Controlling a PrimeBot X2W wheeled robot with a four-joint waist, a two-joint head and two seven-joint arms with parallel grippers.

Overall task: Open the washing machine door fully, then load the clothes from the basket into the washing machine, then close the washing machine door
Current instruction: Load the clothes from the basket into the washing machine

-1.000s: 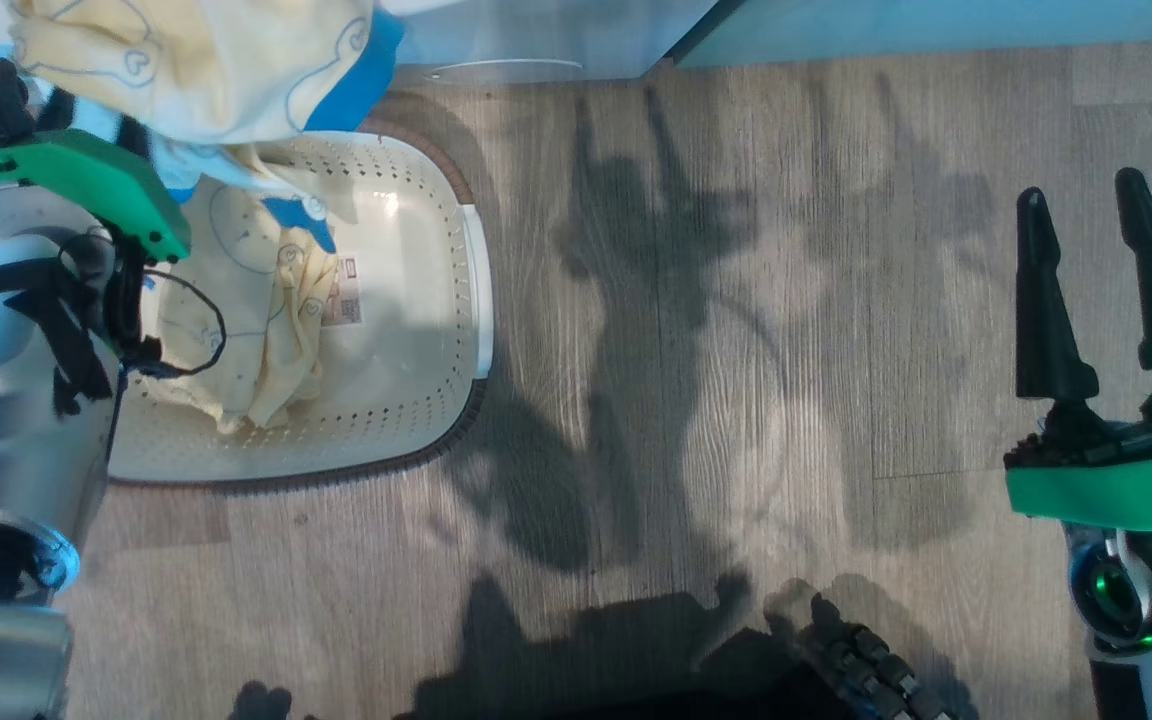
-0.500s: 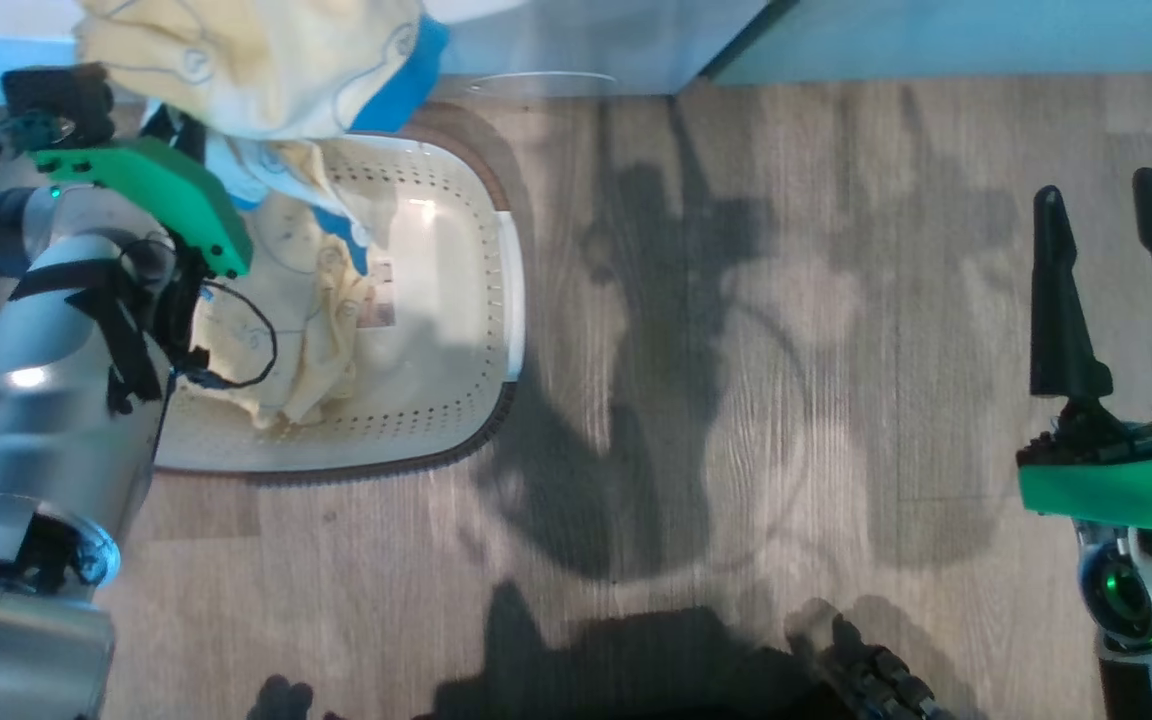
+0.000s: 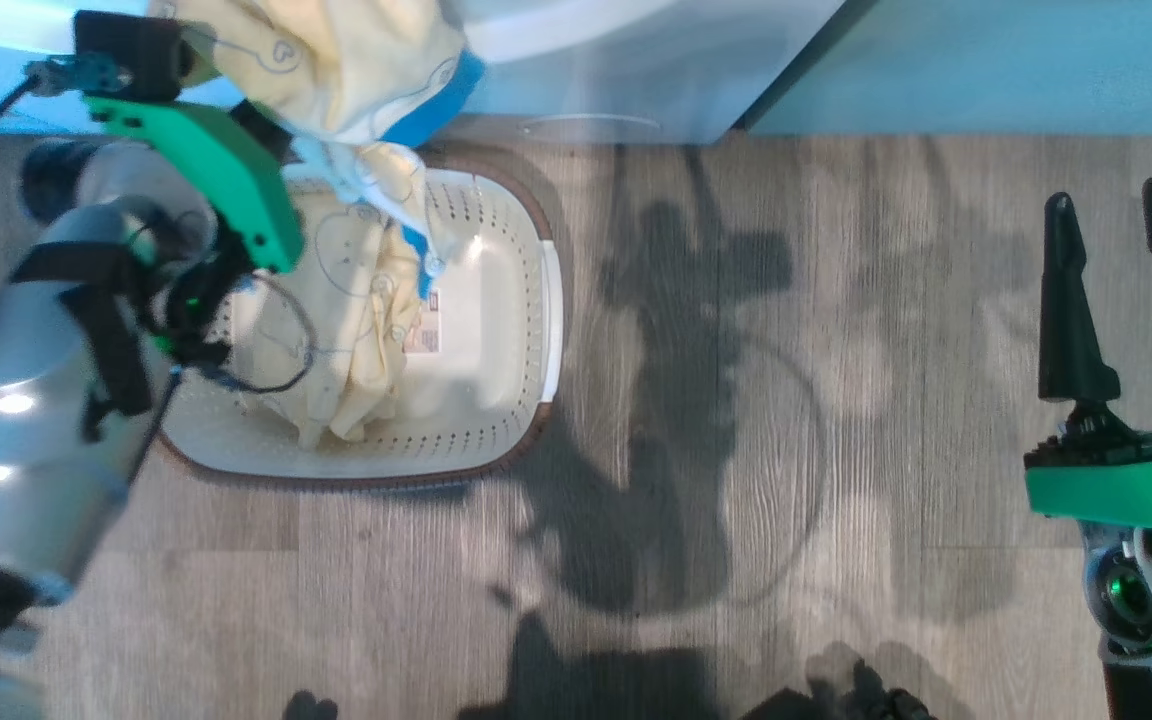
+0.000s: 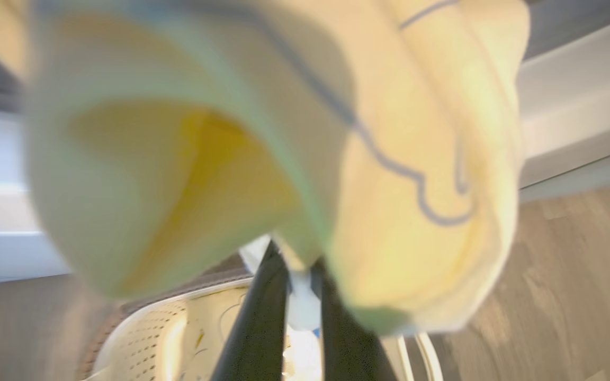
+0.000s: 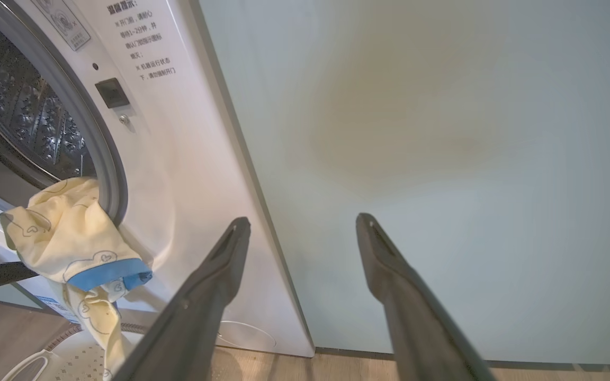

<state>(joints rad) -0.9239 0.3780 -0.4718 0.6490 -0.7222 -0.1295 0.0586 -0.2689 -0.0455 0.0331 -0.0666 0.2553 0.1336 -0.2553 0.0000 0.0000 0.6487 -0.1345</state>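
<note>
My left gripper [image 3: 266, 120] is shut on a pale yellow garment [image 3: 336, 60] with blue trim. The garment hangs above the far end of the basket [image 3: 506, 330], and its tail reaches down into it. In the left wrist view the gripper [image 4: 299, 254] pinches the cloth [image 4: 400, 159], which drapes over the closed fingers. More clothes [image 3: 356, 320] lie in the basket. The right wrist view has the lifted garment [image 5: 66, 238] in front of the washing machine [image 5: 178, 159], just below its steel drum [image 5: 19, 116]. My right gripper [image 3: 1121, 290] is open, off to the right. The washing machine door is out of view.
A pale green cabinet panel [image 5: 442, 159] stands right of the washer, directly ahead of my right gripper [image 5: 302, 221]. Wood floor [image 3: 736, 400] lies between the basket and the right arm, crossed by the robot's shadows. The washer's base [image 3: 616, 70] lies just beyond the basket.
The head camera has turned, so the whole scene slid right and down. The left arm still holds the garment up, now slightly closer to the washer. The right gripper is unchanged.
</note>
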